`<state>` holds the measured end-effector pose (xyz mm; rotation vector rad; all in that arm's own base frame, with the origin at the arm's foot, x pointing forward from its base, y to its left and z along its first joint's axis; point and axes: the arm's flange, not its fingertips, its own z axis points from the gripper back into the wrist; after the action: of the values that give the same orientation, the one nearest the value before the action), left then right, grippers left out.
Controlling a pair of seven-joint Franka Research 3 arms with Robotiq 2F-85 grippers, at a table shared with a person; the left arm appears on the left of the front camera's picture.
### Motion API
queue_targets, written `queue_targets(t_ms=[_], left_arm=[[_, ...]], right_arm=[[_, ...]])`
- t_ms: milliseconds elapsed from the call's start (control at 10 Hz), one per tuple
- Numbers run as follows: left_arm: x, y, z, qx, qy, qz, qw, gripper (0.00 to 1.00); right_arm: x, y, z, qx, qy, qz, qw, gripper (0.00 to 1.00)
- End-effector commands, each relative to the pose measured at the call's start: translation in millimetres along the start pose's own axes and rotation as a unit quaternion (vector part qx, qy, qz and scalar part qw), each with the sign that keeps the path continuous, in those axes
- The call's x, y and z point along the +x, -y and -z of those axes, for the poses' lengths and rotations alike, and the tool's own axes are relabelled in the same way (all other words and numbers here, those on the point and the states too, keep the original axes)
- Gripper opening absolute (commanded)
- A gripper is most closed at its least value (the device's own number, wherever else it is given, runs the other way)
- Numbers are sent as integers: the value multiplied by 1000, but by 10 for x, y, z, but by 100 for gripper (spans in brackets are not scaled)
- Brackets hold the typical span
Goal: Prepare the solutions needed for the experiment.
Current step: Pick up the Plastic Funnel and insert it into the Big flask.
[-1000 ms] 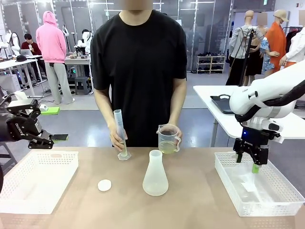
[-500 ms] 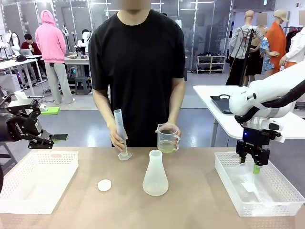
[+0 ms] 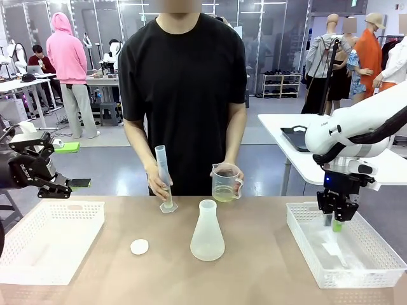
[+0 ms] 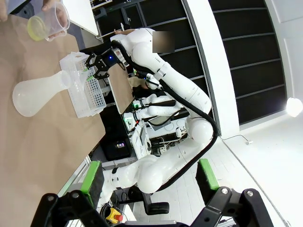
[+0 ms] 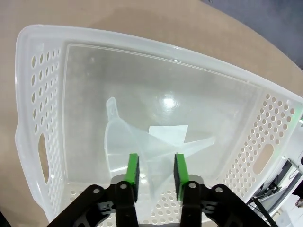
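At the worktop's (image 3: 254, 273) right edge, the right pincer (image 5: 156, 163) straddles the funnel (image 5: 125, 139) in its basket (image 5: 42, 94), pads near, grip unclear; the left pincer (image 4: 149, 176) gapes empty. Next, likely: clamp firmly, lift clear.

Bright, even light; soft shadows; wrist views warped at edges.

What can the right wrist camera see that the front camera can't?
Right wrist view: the clear funnel plainly, seen between the green pads. Front view: a person holding a measuring cylinder and a beaker of yellow-green liquid, a flask, a white cap. Both: the white basket and the right gripper.
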<state>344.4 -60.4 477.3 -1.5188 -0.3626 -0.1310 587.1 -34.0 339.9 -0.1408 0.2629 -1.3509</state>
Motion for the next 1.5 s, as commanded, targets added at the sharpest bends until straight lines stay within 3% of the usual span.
queue_targets(t_ms=[0, 300, 400, 900, 1400], left_arm=[[-9, 6, -1, -5, -3, 0, 1000, 100], [-9, 6, -1, -5, -3, 0, 1000, 100], [-9, 6, -1, -5, -3, 0, 1000, 100], [-9, 6, -1, -5, -3, 0, 1000, 100], [-9, 6, -1, -5, -3, 0, 1000, 100]], right_arm=[[-27, -52, -21, -9, 9, 21, 1000, 28], [-25, -37, -21, -8, 11, 22, 1000, 3], [-17, -34, -25, -10, 14, 24, 1000, 0], [-146, 220, -246, 24, 22, 19, 999, 0], [-464, 917, -1152, 165, 102, 7, 981, 0]])
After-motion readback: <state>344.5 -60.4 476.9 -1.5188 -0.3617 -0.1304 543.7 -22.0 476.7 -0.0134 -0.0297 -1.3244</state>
